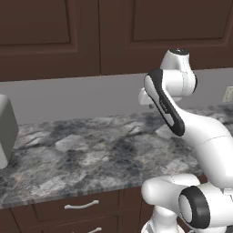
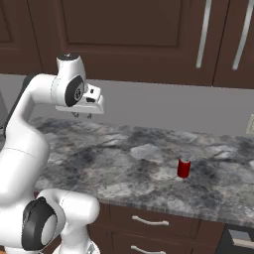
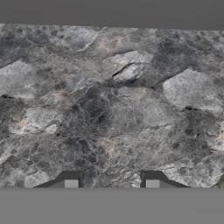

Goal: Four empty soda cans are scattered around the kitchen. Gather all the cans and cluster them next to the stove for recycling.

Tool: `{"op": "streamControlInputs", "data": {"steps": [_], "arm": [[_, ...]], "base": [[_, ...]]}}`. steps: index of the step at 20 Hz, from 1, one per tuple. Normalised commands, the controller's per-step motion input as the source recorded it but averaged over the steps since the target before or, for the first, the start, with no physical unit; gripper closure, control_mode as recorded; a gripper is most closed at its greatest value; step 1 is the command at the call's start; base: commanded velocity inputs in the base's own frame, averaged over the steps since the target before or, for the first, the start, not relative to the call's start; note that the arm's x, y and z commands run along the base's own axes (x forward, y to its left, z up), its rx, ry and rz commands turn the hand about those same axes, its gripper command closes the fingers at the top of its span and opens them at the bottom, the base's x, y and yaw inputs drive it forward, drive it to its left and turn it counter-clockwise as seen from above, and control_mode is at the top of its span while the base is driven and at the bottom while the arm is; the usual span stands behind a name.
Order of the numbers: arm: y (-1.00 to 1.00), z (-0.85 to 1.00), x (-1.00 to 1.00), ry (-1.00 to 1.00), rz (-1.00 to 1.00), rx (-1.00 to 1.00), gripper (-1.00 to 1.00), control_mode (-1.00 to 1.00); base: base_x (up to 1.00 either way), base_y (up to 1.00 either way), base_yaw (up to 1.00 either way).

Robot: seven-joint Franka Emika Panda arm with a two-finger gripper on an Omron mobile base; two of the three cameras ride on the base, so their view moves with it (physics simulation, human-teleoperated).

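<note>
**One can waits on the stone, pincer high and empty**

A red soda can [image 2: 184,167] stands upright on the marbled tabletop [image 2: 124,163], toward its front edge and well to the right of the arm, with bare stone all around it, so it looks easy to approach from above. The pincer [image 2: 82,115] hangs high over the tabletop near the back wall, pointing down, its tips spread apart with nothing between them. It probably is on its way to grasp the can. A grey appliance [image 1: 7,129] sits at the far left.
</note>
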Motion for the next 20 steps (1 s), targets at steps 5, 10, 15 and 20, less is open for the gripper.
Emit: {"op": "streamControlInputs", "data": {"steps": [5,10,15,20], "arm": [[-0.02,0.0,-0.06,0.0,-0.01,0.0,-1.0,1.0],[0.0,0.0,0.0,0.0,0.0,0.0,-1.0,1.0],[0.0,0.0,0.0,0.0,0.0,0.0,-1.0,1.0],[0.0,0.0,0.0,0.0,0.0,0.0,-1.0,1.0]], "base": [[-0.11,-0.05,-0.02],[-0.1,-0.42,-0.01],[0.0,-0.71,0.0],[-0.02,-0.72,0.0]]}}
